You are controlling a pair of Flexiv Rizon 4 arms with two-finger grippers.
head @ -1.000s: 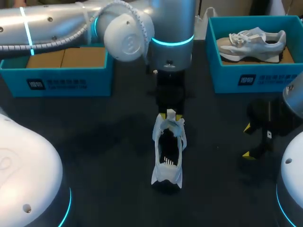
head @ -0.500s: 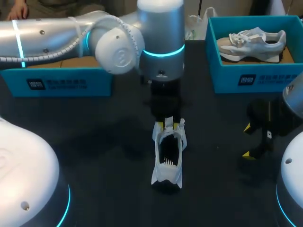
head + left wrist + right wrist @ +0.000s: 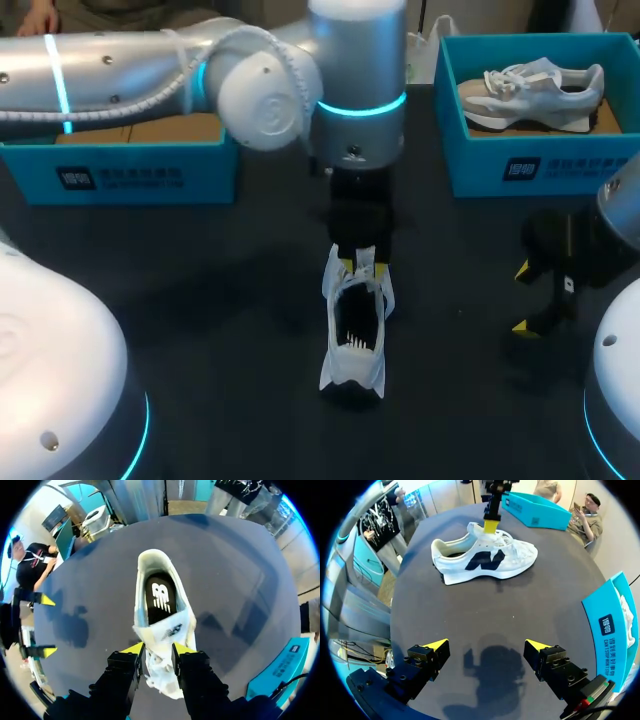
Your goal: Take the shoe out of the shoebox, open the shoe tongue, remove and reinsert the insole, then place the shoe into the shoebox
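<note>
From above, the white shoe point(image 3: 354, 335) stands upright at the middle of the dark table point(image 3: 200, 300), heel toward the near edge and its mouth gaping open. The left gripper point(image 3: 362, 266) comes straight down at the shoe's 12 o'clock end and is clenched on the tongue point(image 3: 362, 256), which stands up between the yellow tips. A teal shoebox point(image 3: 140, 175) with a bare brown floor sits at the shoe's 10 o'clock. A second teal box point(image 3: 520, 165) at 2 o'clock holds a grey shoe point(image 3: 530, 90). The right gripper point(image 3: 521, 298) hangs at 3 o'clock, well apart from the shoe. The left wrist view shows both fingers pressed against the white tongue and laces, and beyond them a black insole point(image 3: 160, 597) with a white logo lying flat inside. In the right wrist view the fingers are spread wide with only table between them. Far ahead the shoe shows side-on, white with a dark side emblem.
</note>
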